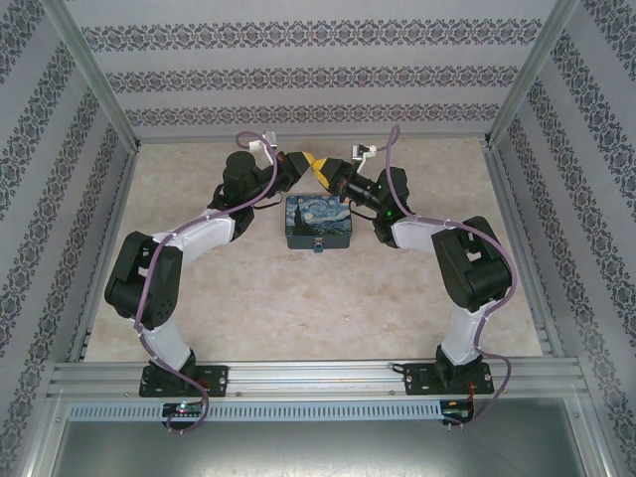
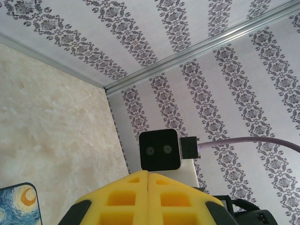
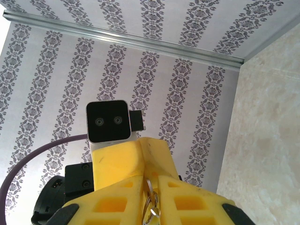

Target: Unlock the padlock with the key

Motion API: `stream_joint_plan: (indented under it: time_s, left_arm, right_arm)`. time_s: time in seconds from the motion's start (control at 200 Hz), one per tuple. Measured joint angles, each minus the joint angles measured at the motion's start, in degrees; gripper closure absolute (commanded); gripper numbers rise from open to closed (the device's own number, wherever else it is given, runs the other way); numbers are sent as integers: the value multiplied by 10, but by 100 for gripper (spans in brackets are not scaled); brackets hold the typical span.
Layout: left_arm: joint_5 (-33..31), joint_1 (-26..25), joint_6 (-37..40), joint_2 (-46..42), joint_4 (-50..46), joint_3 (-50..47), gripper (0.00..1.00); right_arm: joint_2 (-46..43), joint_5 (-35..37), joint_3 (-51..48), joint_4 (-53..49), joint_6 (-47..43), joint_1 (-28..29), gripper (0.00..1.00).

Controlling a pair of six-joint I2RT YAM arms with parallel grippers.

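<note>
My two grippers meet tip to tip in the air behind the swirl-painted box (image 1: 318,221). The right gripper (image 3: 150,182) (image 1: 322,169) is closing on a thin metal key ring (image 3: 151,202), with a small bright metal piece hanging from it; the key's blade is hidden between the yellow pads. The left gripper (image 2: 148,174) (image 1: 296,160) is shut, with nothing showing between its pads, and its fingers (image 3: 117,161) press against the right gripper's tips. A tiny padlock (image 1: 318,246), blue with a brass bit, hangs at the box's front edge.
The box's corner (image 2: 18,206) lies below the left gripper. Patterned walls with aluminium rails (image 1: 99,79) close in the beige table (image 1: 298,308) on three sides. Each wrist camera faces the other (image 2: 159,150) (image 3: 108,121).
</note>
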Motion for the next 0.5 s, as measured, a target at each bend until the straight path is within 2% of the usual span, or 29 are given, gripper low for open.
stream_joint_plan:
  time_s: [0.195,0.425,0.505]
  left_arm:
    - [3,0,0,0,0,0,100]
    - [5,0,0,0,0,0,100]
    - [7,0,0,0,0,0,100]
  right_arm:
    - [0,-4,0,0,0,-1,89]
    - [0,-9,0,0,0,-5,100]
    - [0,-12,0,0,0,-5,100]
